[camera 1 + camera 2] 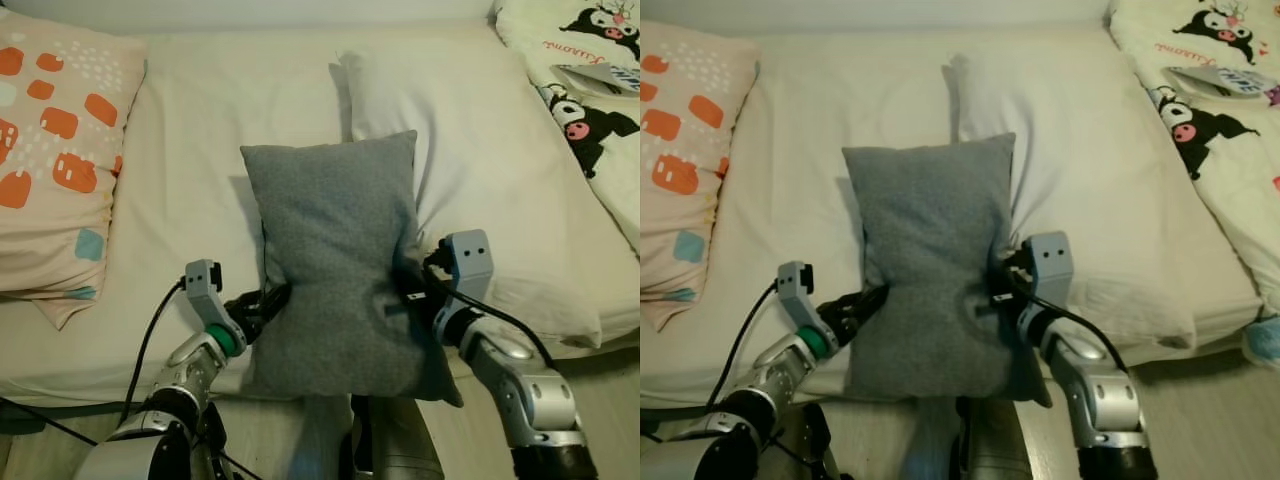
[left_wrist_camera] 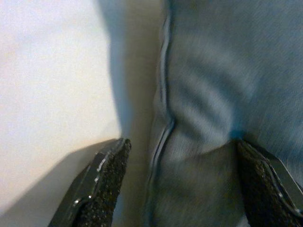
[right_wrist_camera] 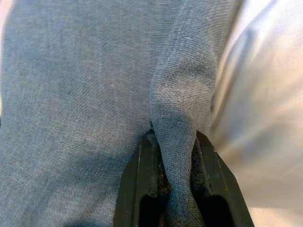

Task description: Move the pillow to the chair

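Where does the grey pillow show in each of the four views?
Left eye: grey pillow centre, on the white bed.
Right eye: centre-left.
Left wrist: right half, seam between fingers.
Right wrist: most of frame, fold pinched.
Shared landmark: the white bed.

Right gripper [image 3: 176, 182] jaws pinched, left gripper [image 2: 182, 182] jaws apart.

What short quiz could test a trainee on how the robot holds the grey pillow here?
1. True or false: the right gripper pinches a fold of the pillow.
2. The left gripper is: A) shut on the pillow B) open around its edge C) hanging idle.
3. What does the pillow rest on?

Key:
1. True.
2. B; its jaws stand apart with the seam between them.
3. The bed, white-sheeted.
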You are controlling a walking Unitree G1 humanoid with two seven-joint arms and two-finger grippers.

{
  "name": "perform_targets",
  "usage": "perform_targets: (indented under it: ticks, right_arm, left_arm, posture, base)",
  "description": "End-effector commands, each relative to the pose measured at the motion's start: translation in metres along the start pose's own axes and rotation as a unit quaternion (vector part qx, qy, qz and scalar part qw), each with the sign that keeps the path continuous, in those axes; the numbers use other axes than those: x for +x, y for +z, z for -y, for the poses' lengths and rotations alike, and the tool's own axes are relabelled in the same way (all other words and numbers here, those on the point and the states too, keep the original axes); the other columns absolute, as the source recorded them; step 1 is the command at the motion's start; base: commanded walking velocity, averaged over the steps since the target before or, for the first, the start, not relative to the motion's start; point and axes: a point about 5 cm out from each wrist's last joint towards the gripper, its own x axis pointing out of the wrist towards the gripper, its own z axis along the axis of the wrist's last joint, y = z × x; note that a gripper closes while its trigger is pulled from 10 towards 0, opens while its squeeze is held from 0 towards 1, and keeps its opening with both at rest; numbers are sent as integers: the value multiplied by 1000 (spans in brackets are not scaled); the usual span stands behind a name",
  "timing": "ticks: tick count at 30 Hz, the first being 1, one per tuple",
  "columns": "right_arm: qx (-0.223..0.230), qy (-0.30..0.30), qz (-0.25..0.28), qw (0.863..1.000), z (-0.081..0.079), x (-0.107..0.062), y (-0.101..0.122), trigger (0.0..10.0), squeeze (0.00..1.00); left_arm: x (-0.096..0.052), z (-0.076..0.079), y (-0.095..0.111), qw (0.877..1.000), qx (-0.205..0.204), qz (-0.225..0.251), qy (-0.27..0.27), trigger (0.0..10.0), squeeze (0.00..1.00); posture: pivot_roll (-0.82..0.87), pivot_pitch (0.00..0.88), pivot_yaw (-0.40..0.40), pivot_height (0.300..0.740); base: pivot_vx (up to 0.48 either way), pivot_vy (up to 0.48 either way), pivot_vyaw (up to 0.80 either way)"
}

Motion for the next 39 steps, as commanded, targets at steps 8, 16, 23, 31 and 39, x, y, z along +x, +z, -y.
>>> perform_targets:
  ticks: [8,16,23,31,39]
  right_arm:
    - [21,36,-95,995,-16,1,-39,0,0]
    - [24,51,-92,994,-26,2,-38,0,0]
    - [24,57,-90,994,-28,2,-36,0,0]
    - [26,60,-87,994,-27,5,-34,0,0]
    - [32,63,-83,994,-30,8,-33,0,0]
  left_arm:
    - [12,28,-20,996,-46,-37,-64,10000,1000]
    - [17,56,-50,984,-104,-77,-124,10000,1000]
    - [15,70,-52,960,-148,-98,-217,10000,922]
    - [5,67,-58,943,-109,-150,-275,10000,447]
    - [3,46,-51,973,-49,-121,-190,2510,0]
  posture:
    - [-295,230,53,566]
    - [-303,228,50,566]
    - [-309,226,46,566]
    - [-287,217,41,566]
    - [-269,215,44,566]
  base:
    - [0,0,0]
    - [0,0,0]
    - [0,0,0]
    - [0,0,0]
    - [0,0,0]
